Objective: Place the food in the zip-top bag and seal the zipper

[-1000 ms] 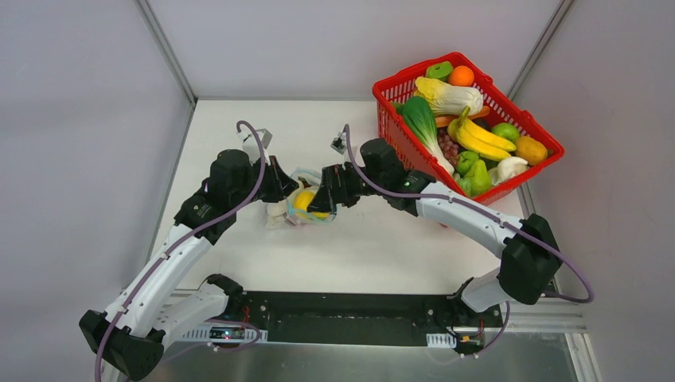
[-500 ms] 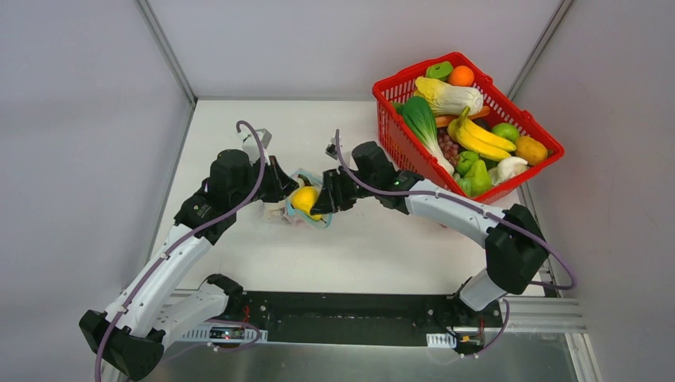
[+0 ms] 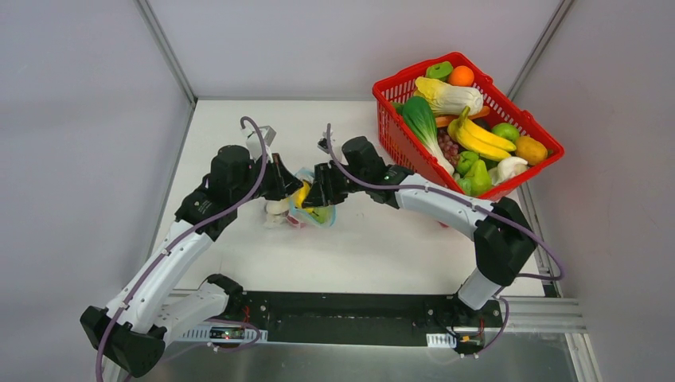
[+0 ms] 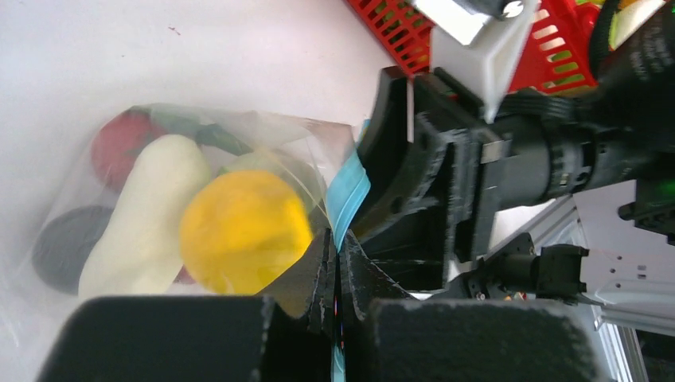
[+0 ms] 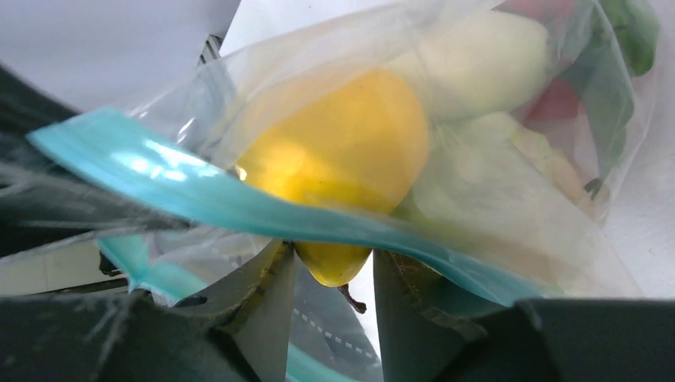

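Zipper (image 4: 349,191) pinched in left pincer (image 4: 338,267); right pincer (image 5: 330,298) at zip-top bag (image 5: 509,231) mouth, gripping yellow pear.

Food-filled clear bag (image 4: 263,131), yellow pear at zipper (image 4: 348,191)

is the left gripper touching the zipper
Touching. The left wrist view shows the left gripper clamped shut on the zipper, a teal strip.

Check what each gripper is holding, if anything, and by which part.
The left gripper is shut on the zip-top bag, pinching its zipper edge. The right gripper is holding the yellow pear by its stem end.
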Controlling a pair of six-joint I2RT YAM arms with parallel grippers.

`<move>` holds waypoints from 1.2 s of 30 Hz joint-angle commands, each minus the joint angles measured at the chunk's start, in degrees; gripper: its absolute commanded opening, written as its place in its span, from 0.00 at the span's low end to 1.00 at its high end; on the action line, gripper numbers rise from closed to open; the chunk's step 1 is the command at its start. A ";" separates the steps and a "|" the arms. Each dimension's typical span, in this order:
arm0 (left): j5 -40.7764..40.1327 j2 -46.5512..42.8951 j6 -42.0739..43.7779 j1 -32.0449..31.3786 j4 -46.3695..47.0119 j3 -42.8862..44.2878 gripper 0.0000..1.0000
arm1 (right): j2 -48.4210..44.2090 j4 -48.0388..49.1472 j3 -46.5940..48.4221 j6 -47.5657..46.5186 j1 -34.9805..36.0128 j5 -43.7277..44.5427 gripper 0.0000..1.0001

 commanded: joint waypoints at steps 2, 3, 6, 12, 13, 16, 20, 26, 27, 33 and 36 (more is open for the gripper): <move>4.28 0.09 0.65 0.09 -0.03 4.08 0.00 | 1.43 -3.94 6.69 -6.98 3.31 2.93 0.32; 4.55 0.32 0.51 0.09 -0.15 4.27 0.00 | 1.87 -4.26 7.09 -7.65 3.64 3.15 0.32; 5.18 0.04 -0.95 0.09 1.39 3.81 0.00 | 2.25 -2.36 6.44 -7.28 3.97 5.22 0.33; 5.00 -0.60 -2.61 0.09 4.35 2.80 0.00 | 2.33 0.14 5.25 -14.97 7.54 7.03 0.38; 4.73 -0.72 -2.70 0.09 4.65 2.61 0.00 | 2.18 1.16 4.29 -15.39 7.56 4.95 0.38; 3.42 -1.32 -2.71 0.09 4.74 2.11 0.00 | 1.21 4.80 2.10 -13.50 7.41 4.64 0.43; 0.50 -2.91 -2.44 0.09 3.99 1.04 0.00 | -1.37 4.97 1.04 -10.77 5.53 5.40 0.54; -3.95 -4.99 -1.15 0.09 1.79 0.58 0.00 | -7.89 7.63 -2.57 -5.64 0.57 1.28 0.68; -4.32 -5.13 -1.06 0.09 1.56 0.57 0.00 | -8.89 7.76 -3.00 -5.17 -0.02 -0.36 0.69; -5.46 -4.99 -1.04 0.09 1.57 0.35 0.00 | -16.41 7.43 -5.45 -6.14 -1.35 -5.22 0.71; -4.87 -4.46 -1.05 0.09 1.74 0.61 0.00 | -20.43 5.66 -7.11 -8.65 -1.51 3.72 0.71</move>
